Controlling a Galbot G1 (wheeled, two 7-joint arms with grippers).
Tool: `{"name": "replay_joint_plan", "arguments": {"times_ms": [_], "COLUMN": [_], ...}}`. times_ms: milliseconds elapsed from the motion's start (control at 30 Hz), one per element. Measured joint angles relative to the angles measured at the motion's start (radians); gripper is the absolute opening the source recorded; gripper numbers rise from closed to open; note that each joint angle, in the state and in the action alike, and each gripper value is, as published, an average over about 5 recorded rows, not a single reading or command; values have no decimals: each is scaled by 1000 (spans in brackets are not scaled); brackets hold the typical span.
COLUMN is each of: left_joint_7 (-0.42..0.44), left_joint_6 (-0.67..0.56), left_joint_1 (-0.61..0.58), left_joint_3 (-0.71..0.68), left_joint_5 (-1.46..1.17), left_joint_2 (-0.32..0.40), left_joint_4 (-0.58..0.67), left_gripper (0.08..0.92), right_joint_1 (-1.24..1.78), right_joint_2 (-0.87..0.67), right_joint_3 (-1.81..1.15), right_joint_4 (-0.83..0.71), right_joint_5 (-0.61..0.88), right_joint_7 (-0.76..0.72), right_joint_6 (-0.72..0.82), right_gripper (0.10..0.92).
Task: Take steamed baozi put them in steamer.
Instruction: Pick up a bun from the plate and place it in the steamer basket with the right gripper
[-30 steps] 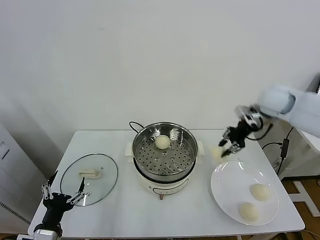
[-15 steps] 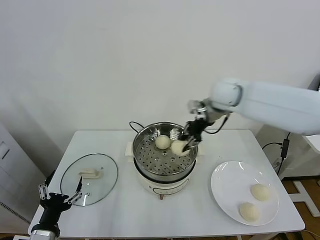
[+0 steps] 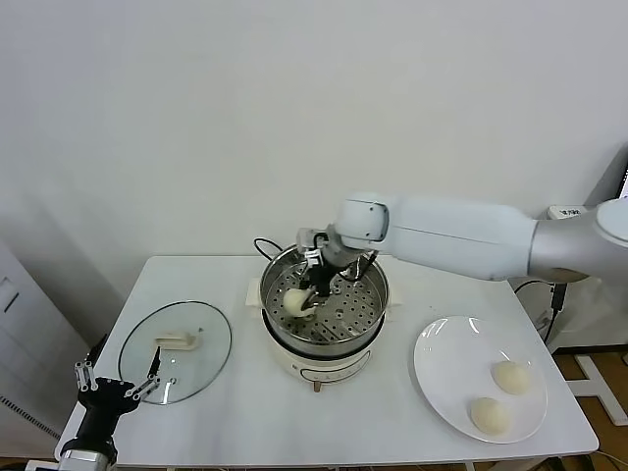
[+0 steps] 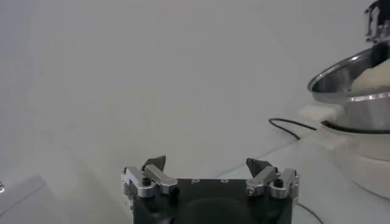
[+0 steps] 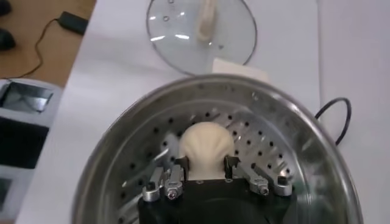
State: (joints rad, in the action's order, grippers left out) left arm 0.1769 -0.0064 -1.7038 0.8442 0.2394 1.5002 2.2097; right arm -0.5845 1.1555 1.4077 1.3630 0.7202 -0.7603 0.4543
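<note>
A steamed baozi [image 3: 297, 301] is clamped between the fingers of the right gripper [image 3: 312, 289], which is reached into the left part of the steamer [image 3: 376, 287], the bun being held low over the perforated floor; contact with the floor cannot be told. Two more baozi [image 3: 511, 376] are seen on the white plate [image 3: 442, 368] at the right of the table [image 3: 245, 412], well apart from the steamer. The left gripper [image 3: 120, 385] is parked at the near left corner beside the glass lid [image 3: 211, 339], its fingers spread apart.
</note>
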Motion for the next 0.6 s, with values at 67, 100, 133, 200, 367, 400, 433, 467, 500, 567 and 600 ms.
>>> {"name": "replay_joint_plan", "arguments": {"times_ms": [67,100,133,200,367,400,433,467,500,567,600], "left_joint_7": [0,1,1,1,1,1,1,2,2,2,3], "left_joint_6": [1,1,1,1,2,2,2,2,2,2,2], "left_joint_1": [1,1,1,2,4,4,4,4,4,5,6], "left_joint_3": [-3,-4,-5,-5,-5,-5,-5,-6,-6,-6,-7], "left_joint_5": [2,3,4,4,3,2,2,2,1,0,0], "left_joint_2": [1,2,2,1,-2,-2,-3,-3,-4,-6,-6], "left_joint_4": [0,0,0,0,0,0,0,0,0,-1,-1], "left_gripper": [823,823,823,823,823,823,823,823,823,823,823], "right_joint_1": [13,18,22,27,30,29,26,22,17,3,-7], "right_joint_2": [9,13,17,22,25,22,19,14,7,-12,-24], "right_joint_3": [-4,-6,-7,-10,-17,-18,-20,-21,-22,-23,-23], "right_joint_4": [-5,-7,-9,-12,-12,-11,-8,-6,-2,6,10], "right_joint_5": [3,4,5,9,22,23,25,25,24,21,17], "right_joint_7": [16,23,29,40,52,52,51,49,44,29,17], "right_joint_6": [7,10,13,19,28,29,30,31,31,29,27], "right_gripper": [406,410,422,460,606,632,658,693,719,771,790]}}
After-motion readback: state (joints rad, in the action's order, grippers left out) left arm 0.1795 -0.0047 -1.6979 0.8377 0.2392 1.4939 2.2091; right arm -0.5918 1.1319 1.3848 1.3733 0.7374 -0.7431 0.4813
